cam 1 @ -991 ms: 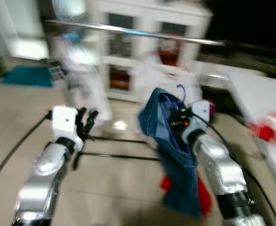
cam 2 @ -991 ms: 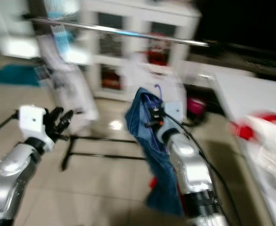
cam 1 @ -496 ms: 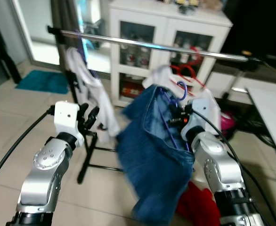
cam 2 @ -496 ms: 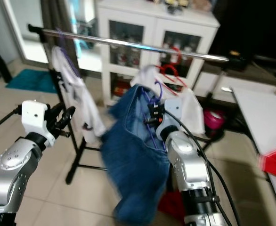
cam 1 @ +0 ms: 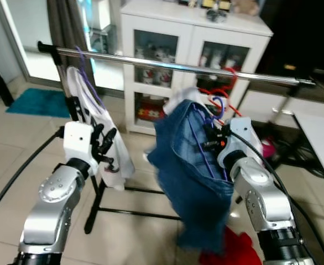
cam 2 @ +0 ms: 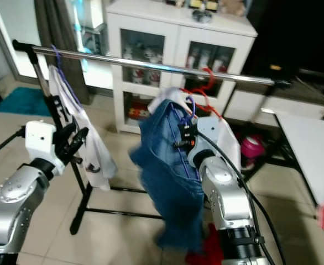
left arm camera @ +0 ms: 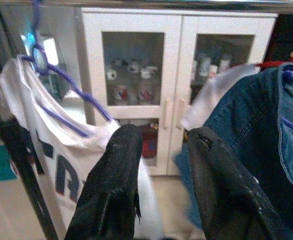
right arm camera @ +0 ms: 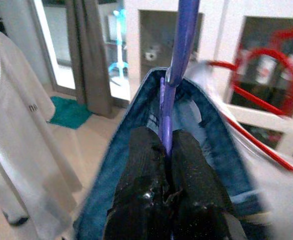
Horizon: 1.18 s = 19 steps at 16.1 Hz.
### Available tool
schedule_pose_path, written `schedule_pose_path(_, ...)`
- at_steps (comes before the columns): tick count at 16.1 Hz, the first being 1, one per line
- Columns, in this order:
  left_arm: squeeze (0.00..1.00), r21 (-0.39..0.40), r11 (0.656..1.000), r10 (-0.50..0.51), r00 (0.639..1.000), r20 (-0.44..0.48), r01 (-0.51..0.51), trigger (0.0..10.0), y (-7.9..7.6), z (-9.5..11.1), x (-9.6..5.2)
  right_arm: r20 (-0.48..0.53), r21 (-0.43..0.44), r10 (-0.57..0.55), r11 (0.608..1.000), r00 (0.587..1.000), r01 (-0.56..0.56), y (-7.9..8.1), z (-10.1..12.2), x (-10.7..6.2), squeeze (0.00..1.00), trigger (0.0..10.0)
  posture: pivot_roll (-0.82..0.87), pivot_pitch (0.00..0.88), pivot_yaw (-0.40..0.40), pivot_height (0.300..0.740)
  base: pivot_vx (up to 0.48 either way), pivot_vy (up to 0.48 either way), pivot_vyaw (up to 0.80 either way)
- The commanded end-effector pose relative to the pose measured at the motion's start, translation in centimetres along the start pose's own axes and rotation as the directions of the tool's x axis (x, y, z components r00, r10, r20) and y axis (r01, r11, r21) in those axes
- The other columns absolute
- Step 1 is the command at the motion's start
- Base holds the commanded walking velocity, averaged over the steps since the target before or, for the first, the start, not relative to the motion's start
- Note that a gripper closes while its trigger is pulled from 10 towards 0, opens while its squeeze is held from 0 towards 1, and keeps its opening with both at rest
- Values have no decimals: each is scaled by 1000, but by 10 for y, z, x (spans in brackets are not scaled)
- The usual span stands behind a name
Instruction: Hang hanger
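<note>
Purple hanger with jeans hangs below the rail, pinched by right gripper.

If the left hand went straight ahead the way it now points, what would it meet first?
Probably nothing close: the left hand points between the white shirt and the jeans, toward the white cabinet beyond, though depth is unclear.

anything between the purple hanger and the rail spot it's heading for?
Partly. The right gripper holds the purple hanger with jeans below the rail; a white garment on a red hanger hangs close behind. Open rail lies left of it.
</note>
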<state>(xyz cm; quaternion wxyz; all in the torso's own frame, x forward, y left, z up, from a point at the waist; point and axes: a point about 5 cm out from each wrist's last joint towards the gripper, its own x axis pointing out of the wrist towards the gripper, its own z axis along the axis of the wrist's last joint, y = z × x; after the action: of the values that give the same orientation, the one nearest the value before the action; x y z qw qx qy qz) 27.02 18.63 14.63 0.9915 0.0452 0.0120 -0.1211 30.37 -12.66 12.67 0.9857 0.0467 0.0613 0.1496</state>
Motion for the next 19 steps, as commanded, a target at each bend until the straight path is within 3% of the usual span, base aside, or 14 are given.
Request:
schedule_pose_path(1,0,5,1000,-8,1000,-6,8,10000,-1,2,-1,53,-10,23,1000,998,-23,7,14,-1,0,10000,-82,0,-92,740,401,0,0)
schedule_pose_path(4,0,-18,1000,-8,1000,26,9,10000,-6,6,-6,61,-35,33,999,998,-31,7,16,-9,0,10000,-108,0,-101,740,404,0,0)
schedule_pose_path(6,0,-49,999,-10,998,63,13,10000,-10,11,-12,78,-19,41,999,996,-39,7,21,-17,0,10000,-125,0,-116,740,0,0,0)
schedule_pose_path(10,0,-37,998,-47,994,101,51,10000,-22,21,-28,81,-1,53,999,995,-53,12,24,-33,0,10000,-124,38,-139,740,0,0,0)
schedule_pose_path(14,0,-23,999,-36,998,54,38,10000,-21,17,-34,66,17,62,998,996,-64,16,22,-31,0,10000,-111,39,-152,740,0,0,0)
schedule_pose_path(19,0,-6,999,-48,999,24,48,10000,-23,16,-30,47,45,44,998,998,-46,19,22,-25,0,10000,-90,3,-156,740,0,0,0)
